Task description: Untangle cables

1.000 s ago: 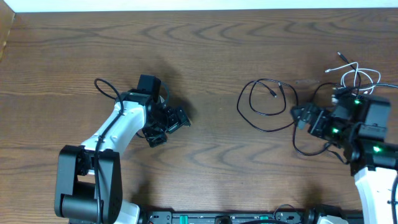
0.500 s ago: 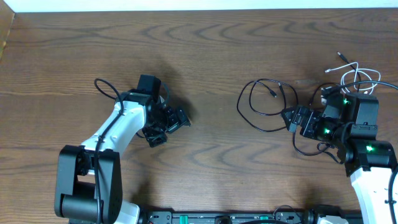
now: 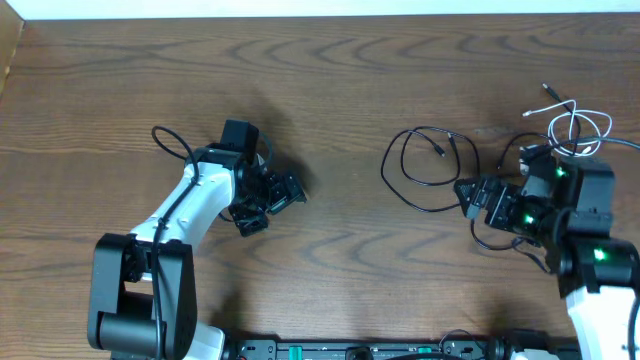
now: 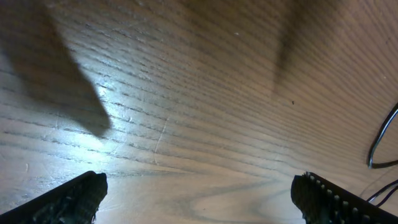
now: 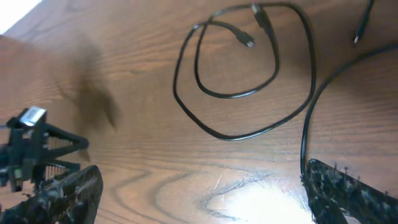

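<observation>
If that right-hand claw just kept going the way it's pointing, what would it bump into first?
Most likely the looped black cable, lying just ahead of the open right gripper. Height above the table is unclear, so it might pass over.

Overhead faces down; right wrist, nearer, shares the black cable (image 5: 233,138).

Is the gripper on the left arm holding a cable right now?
No, the left gripper stands open, and only bare wooden table shows between its fingers.
</observation>
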Controlling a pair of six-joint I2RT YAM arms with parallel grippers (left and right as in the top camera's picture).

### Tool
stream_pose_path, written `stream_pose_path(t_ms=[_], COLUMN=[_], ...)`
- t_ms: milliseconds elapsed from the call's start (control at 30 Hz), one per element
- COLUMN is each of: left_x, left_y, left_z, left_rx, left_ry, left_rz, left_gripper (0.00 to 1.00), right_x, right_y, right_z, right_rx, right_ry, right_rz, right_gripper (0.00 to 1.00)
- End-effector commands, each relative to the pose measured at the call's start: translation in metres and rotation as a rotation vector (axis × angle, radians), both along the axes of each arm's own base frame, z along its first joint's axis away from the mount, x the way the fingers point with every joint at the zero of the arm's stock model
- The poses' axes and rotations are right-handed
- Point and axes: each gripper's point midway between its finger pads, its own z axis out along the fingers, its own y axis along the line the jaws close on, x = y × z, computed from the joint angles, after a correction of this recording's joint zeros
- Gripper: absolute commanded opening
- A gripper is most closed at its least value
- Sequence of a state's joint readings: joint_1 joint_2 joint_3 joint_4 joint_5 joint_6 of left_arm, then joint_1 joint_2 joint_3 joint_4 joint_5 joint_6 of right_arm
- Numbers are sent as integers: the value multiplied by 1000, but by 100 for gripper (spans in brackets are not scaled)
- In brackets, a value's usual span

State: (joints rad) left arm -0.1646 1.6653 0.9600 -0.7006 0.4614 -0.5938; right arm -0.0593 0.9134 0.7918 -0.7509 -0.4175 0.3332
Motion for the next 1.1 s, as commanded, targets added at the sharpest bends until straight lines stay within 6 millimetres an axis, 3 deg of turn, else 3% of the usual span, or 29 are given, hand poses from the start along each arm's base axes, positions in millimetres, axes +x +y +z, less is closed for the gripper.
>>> stream_pose_path(t_ms=[0, 300, 467, 633, 833, 1067], left_x=[4, 4, 4, 4, 4, 4], left_y=[2, 2, 2, 2, 2, 2], left_z=[2, 2, 2, 2, 2, 2], left_rx=[9, 9, 9, 9, 9, 9], left_ry=[-15, -15, -15, -15, -15, -15], left_rz=[-11, -11, -11, -11, -11, -11], left_gripper=[100, 100, 100, 100, 100, 100], right_x=[-17, -53, -64, -69, -69, -65], right_y=[2, 4, 5, 5, 5, 6], right_z=[1, -29, -60, -71, -61, -9], right_rx=[4, 0, 3, 3, -3, -18], right_ry=[-48, -103, -47, -62, -173, -463], right_rz=[-1, -1, -1, -1, -1, 3], right_gripper=[99, 99, 99, 99, 99, 99])
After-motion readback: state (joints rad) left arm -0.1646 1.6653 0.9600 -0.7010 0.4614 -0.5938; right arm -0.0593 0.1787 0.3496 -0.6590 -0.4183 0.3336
